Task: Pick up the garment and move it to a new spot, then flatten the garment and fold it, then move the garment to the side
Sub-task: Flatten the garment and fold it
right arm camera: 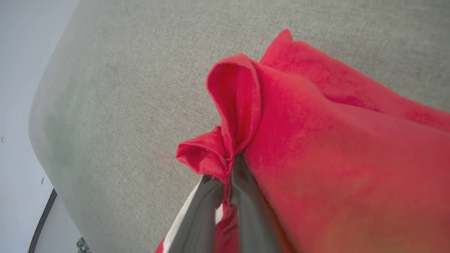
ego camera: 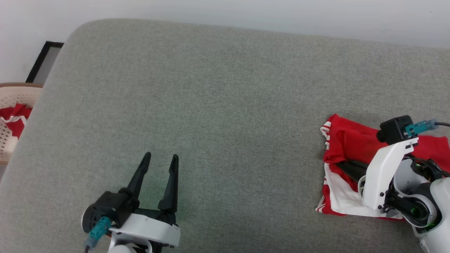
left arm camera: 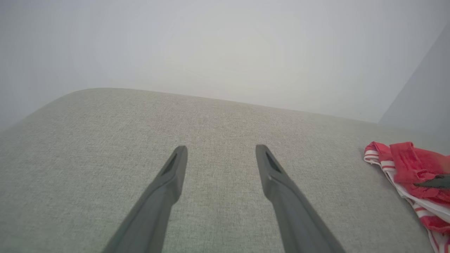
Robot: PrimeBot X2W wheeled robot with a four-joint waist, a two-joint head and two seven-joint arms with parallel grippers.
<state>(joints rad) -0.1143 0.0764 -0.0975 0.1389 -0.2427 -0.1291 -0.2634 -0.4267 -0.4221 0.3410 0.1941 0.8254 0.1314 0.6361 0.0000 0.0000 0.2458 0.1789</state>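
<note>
Right wrist view has the right pincer clenched on a red fold of the garment, which lies folded on the grey cushion's right side. Slide it low and slowly, I judge, so the folds hold. The left pincer, released, hovers well apart. A perforated basket stands beyond the left edge.
</note>
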